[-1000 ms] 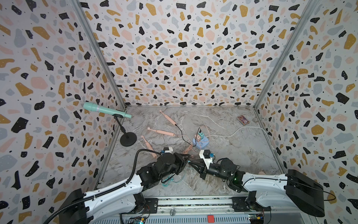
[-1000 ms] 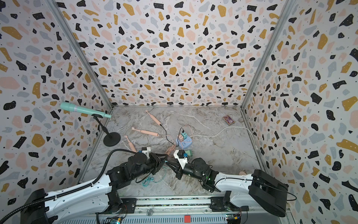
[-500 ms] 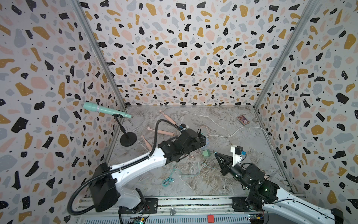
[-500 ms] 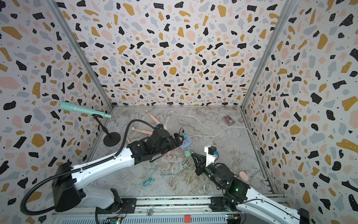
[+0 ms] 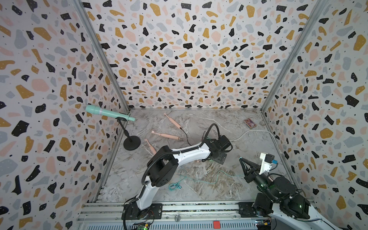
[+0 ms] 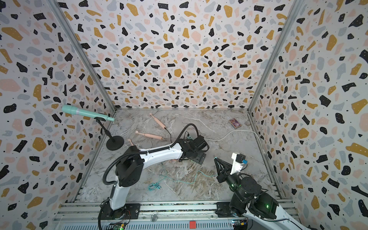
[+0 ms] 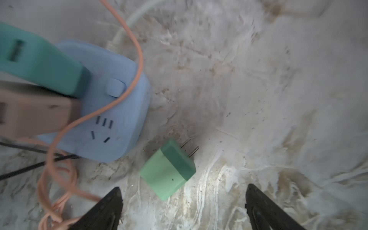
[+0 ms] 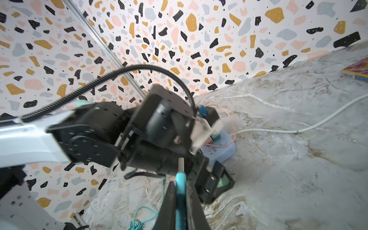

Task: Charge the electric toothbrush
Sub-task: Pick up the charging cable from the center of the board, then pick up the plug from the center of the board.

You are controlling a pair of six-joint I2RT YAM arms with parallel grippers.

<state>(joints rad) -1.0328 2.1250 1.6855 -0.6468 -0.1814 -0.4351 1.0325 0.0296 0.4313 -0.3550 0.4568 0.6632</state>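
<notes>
Colours and patterns, work cell
Adapter (image 7: 168,169) two-tone green; strip (image 7: 119,103) pale blue; cable (image 7: 141,59) salmon; connector (image 8: 180,181) teal; toothbrushes (image 5: 169,136) pink; microphone (image 5: 103,113) mint; walls (image 5: 179,49) terrazzo-speckled; floor (image 5: 209,191) grey marble.

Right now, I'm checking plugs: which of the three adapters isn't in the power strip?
The light green adapter: it lies loose on the table, prongs bare; the teal adapter and pink adapter sit in the power strip.

- White shells, black screw-dotted joint housings on left arm (image 5: 189,152), bolted to slotted aluminium rail (image 5: 199,208).
- Black corrugated hose (image 8: 143,66), along left arm.
- Green light (image 5: 299,206) on right arm (image 5: 282,187) near rail; white camera mount (image 5: 264,163).
</notes>
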